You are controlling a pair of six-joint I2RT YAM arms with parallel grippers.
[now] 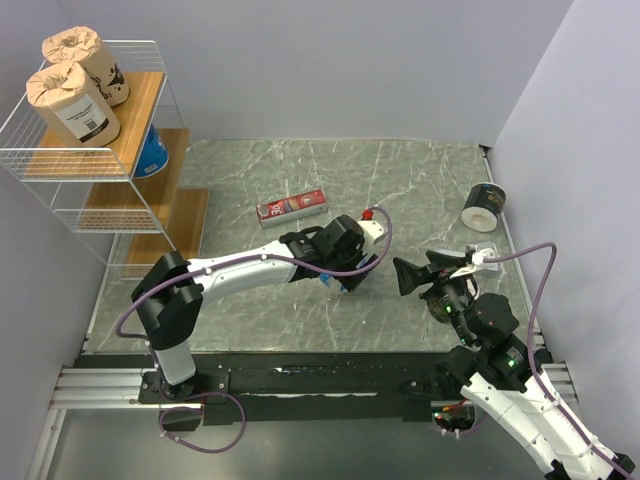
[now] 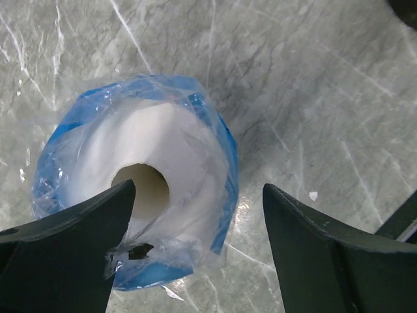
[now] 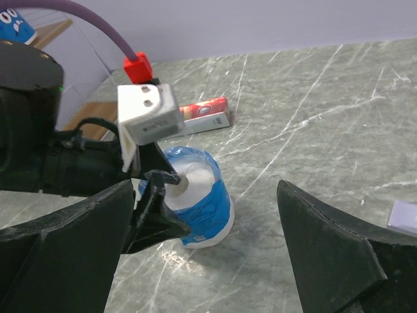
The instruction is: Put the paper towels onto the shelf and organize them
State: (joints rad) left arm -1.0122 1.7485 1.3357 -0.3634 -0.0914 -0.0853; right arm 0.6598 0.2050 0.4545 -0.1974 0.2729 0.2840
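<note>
A blue-and-white paper towel roll (image 2: 140, 163) stands upright on the marble table, core up; it also shows in the right wrist view (image 3: 208, 202). My left gripper (image 2: 200, 188) is open right above it, one finger (image 2: 71, 241) over the core and the other (image 2: 326, 254) off the roll's right side. My right gripper (image 3: 205, 189) is open and empty, facing the roll from the right. The shelf (image 1: 100, 165) at the far left holds two kraft rolls (image 1: 72, 100) on top and a blue-and-white roll (image 1: 152, 155) on a lower board. A dark roll (image 1: 485, 207) lies at the far right.
A flat red box (image 1: 291, 207) lies on the table behind the left gripper (image 1: 345, 272); it also shows in the right wrist view (image 3: 205, 112). The right gripper (image 1: 405, 275) is close to the left one. A small white scrap (image 3: 404, 215) lies at the right. Walls close in both sides.
</note>
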